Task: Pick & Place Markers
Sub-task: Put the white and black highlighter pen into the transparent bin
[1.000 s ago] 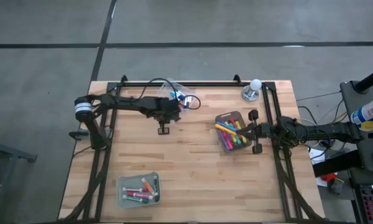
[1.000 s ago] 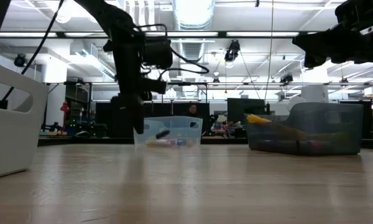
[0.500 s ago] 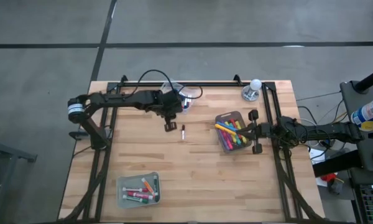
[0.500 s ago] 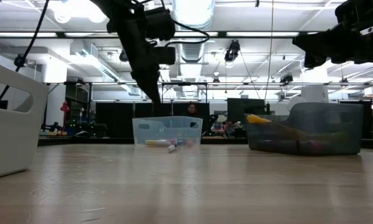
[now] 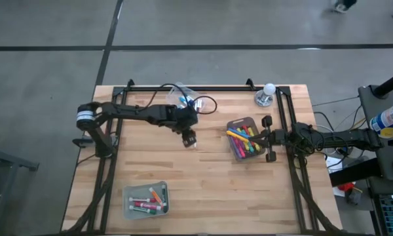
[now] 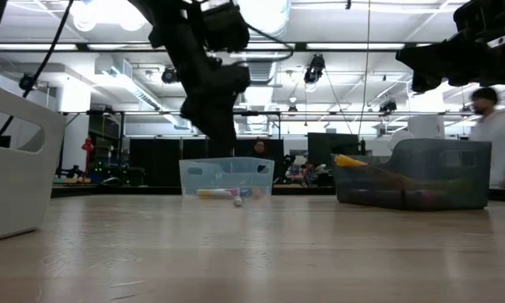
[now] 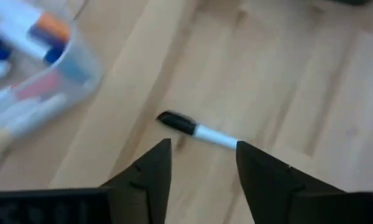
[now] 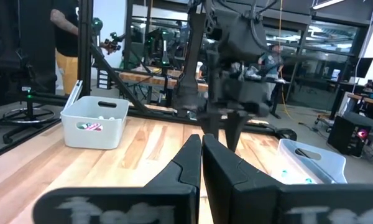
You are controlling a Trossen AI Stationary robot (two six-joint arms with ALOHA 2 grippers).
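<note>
Wooden planks of the table [image 5: 203, 190] carry a loose marker [image 7: 196, 129], black-capped with a white barrel, lying flat on bare wood near the middle. Right above it hangs the left gripper [image 7: 199, 163], fingers spread with nothing between them, the marker showing in the gap. Just beside it stands a clear bin [image 5: 187, 99] of markers. Farther off, a grey bin [image 5: 243, 138] holds more colours, next to the right gripper [image 8: 201, 157], pressed closed and empty.
</note>
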